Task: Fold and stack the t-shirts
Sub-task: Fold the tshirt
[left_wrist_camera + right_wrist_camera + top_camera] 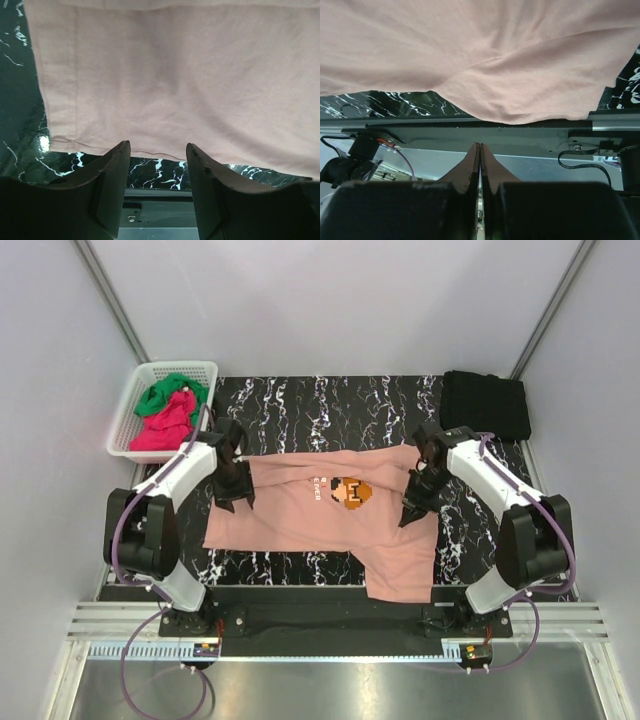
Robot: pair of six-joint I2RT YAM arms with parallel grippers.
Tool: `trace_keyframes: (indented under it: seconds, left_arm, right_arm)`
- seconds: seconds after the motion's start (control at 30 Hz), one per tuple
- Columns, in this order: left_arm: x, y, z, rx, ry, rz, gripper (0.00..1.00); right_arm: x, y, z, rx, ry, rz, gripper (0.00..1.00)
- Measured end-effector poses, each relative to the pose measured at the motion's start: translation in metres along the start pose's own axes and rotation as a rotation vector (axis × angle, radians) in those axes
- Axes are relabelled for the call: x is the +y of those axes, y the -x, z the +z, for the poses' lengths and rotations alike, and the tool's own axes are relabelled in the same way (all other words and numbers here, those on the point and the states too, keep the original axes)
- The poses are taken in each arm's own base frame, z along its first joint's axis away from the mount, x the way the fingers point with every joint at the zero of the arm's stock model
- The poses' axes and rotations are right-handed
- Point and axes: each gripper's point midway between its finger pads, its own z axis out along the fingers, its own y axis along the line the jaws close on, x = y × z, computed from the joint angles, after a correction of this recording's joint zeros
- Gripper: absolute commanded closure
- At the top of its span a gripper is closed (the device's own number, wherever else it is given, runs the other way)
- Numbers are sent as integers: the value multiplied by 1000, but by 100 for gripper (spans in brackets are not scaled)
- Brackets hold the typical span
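Left gripper [234,486] is standing with its jaws apart and empty at one end of the salmon-pink t-shirt [310,510]. Right gripper [414,502] is standing at the other end, fingers pressed together on nothing. The shirt is lying spread on the marbled table [320,410], its long axis running left to right between the arms and one corner drooping over the near edge. Its hemmed edge is sitting just beyond the left fingertips [117,167], so the left arm is likely the readier to pinch.
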Motion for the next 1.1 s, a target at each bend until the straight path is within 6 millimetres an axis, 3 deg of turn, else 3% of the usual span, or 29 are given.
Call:
trace_keyframes:
  seconds: [0.2,0.3,0.37,0.53,0.6,0.67,0.77,0.93,1.1]
  left_arm:
    - [1,-14,15,8,2,-2,48]
    - [1,-14,14,-2,-3,-2,47]
    - [-2,-7,4,-41,-21,4,45]
    - [-24,40,-47,-238,-105,12,43]
    - [-35,61,-66,-307,-140,13,43]
    - [-47,83,-79,-359,-170,17,43]
    - [-63,113,-76,-372,-189,25,44]
    - [-83,148,-32,-294,-182,35,44]
    - [-86,158,9,-206,-161,46,44]
  right_arm:
    - [-8,-23,23,28,-30,32,96]
    - [-6,-16,18,-16,-41,33,91]
    - [10,0,-1,-91,-8,0,89]
    - [89,56,-86,-350,187,-144,88]
    - [111,76,-107,-413,216,-193,87]
    - [126,98,-114,-457,212,-236,86]
    - [132,124,-99,-433,171,-283,89]
    - [121,169,-47,-323,69,-288,89]
    - [94,182,-21,-244,-4,-253,89]
